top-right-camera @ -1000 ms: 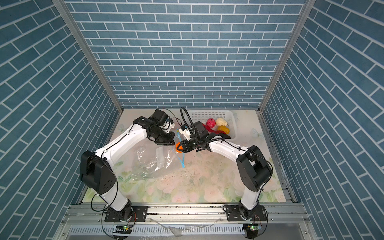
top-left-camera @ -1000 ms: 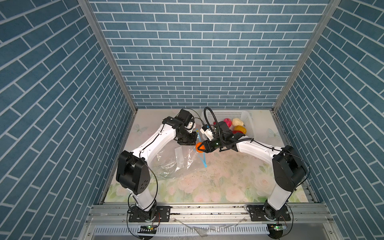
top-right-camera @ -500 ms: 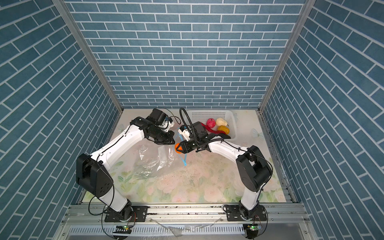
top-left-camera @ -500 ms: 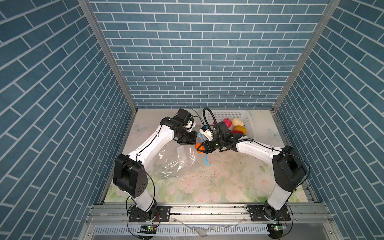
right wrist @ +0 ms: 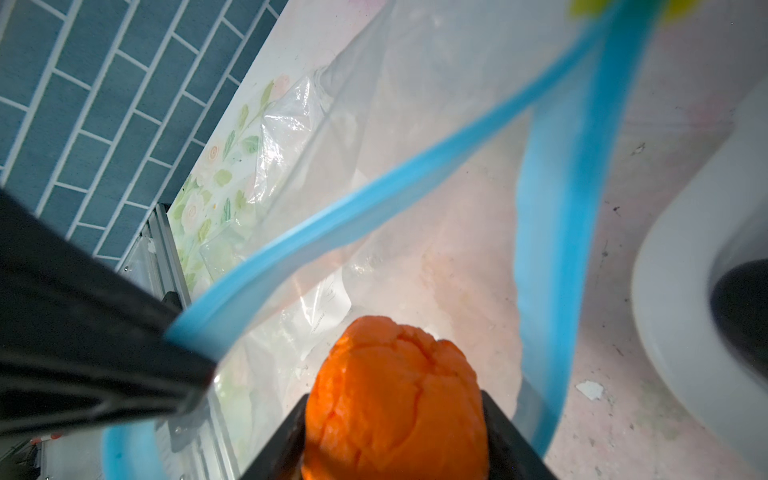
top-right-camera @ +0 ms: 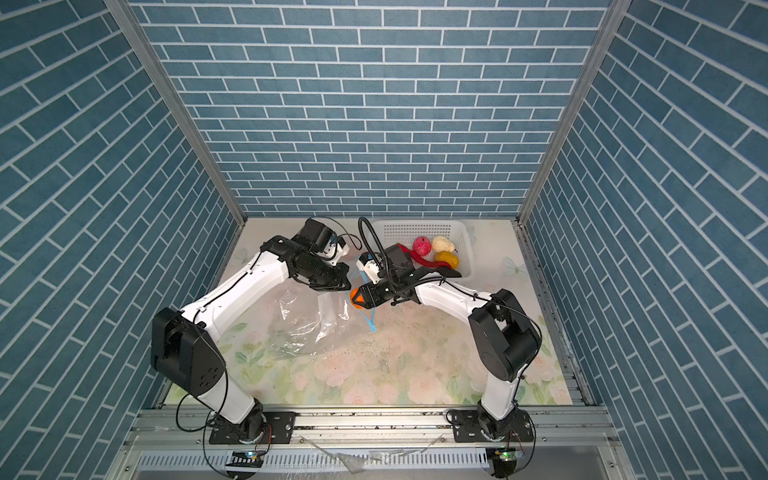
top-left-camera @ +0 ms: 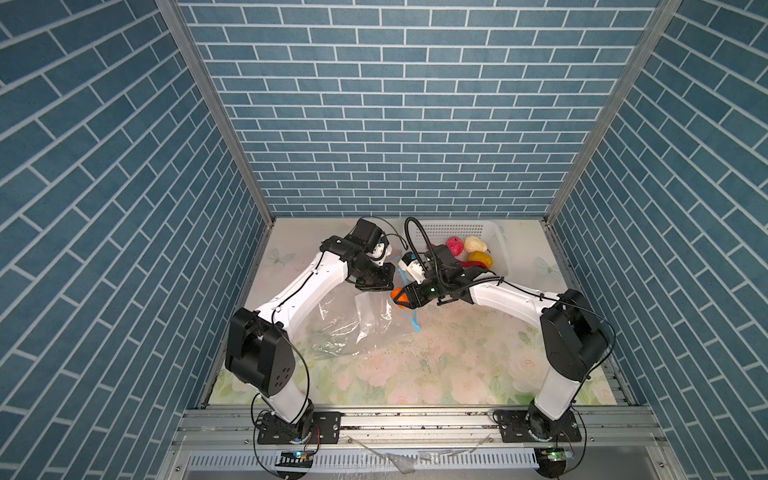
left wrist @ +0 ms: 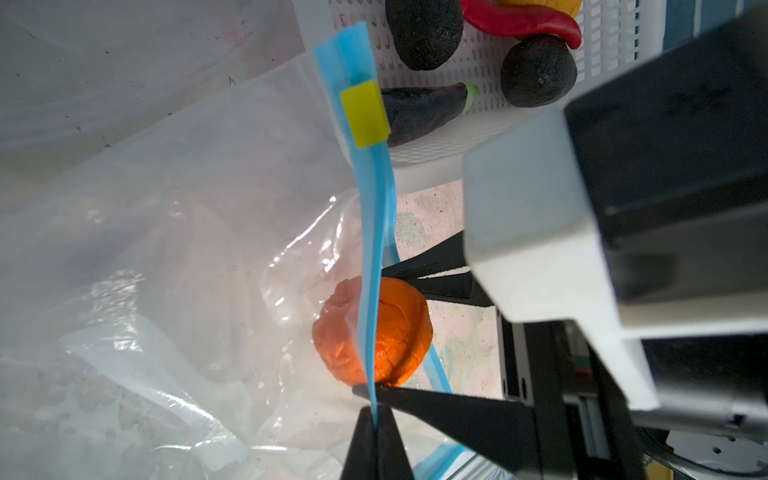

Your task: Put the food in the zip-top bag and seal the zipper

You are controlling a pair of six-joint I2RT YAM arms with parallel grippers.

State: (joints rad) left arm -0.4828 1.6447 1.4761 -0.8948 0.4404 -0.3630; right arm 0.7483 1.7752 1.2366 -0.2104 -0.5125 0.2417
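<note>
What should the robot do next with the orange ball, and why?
Probably nudge the orange ball a bit deeper into the zip-top bag. The left pincer is pinching the blue zipper so the mouth gapes, and the right pincer holds the ball only about halfway past that strip. Let go here and it might roll out.

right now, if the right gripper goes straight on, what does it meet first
Probably the inner wall of the clear crinkly plastic bag: the right gripper, holding the orange toy ball, points into the open mouth that the left gripper lifts by the light blue zipper strip. Depth is unclear.
</note>
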